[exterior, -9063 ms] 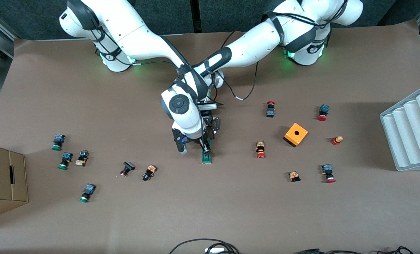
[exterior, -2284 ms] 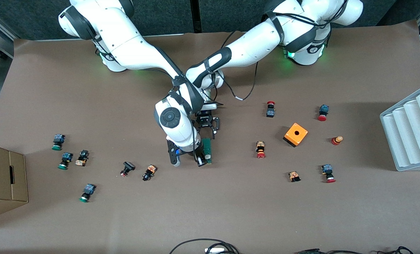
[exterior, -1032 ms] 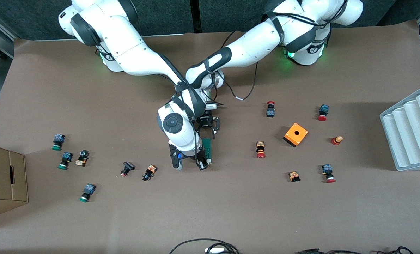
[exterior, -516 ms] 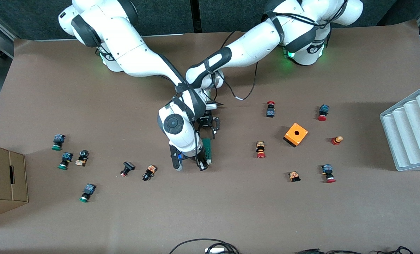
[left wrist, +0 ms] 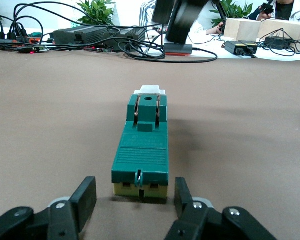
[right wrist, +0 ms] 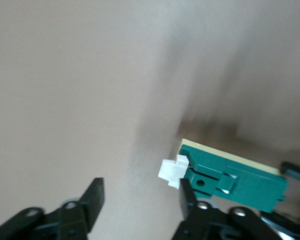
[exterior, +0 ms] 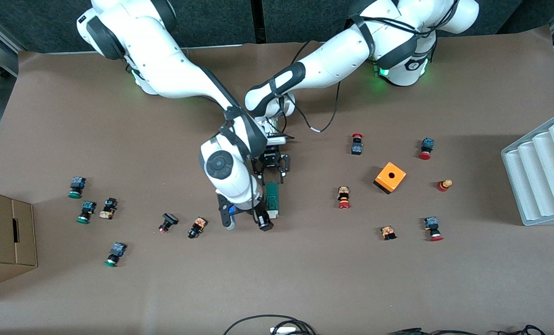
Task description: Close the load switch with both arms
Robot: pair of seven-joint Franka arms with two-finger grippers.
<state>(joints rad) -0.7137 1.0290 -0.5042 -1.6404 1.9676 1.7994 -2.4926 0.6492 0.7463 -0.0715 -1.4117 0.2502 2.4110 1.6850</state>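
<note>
The load switch point(exterior: 272, 197) is a dark-green block lying on the brown table, with its white end piece point(exterior: 273, 214) toward the front camera. My left gripper point(exterior: 270, 177) is open at the switch's end nearest the robot bases. In the left wrist view the switch point(left wrist: 142, 150) lies just ahead of the left gripper point(left wrist: 135, 187), and the fingers point(left wrist: 85, 197) do not touch it. My right gripper point(exterior: 246, 224) is open and empty beside the white end. In the right wrist view one finger point(right wrist: 186, 195) is next to the white piece point(right wrist: 171, 171) of the switch point(right wrist: 235, 182).
An orange box with a hole point(exterior: 390, 177) and several red-capped buttons lie toward the left arm's end. Several green-capped and dark buttons point(exterior: 196, 227) lie toward the right arm's end. A cardboard box point(exterior: 7, 237) and a ridged white tray point(exterior: 542, 170) stand at the table's ends.
My right gripper has moved toward the front camera and is beside the switch's white end. The white end now shows. The left gripper and the switch have stayed put.
</note>
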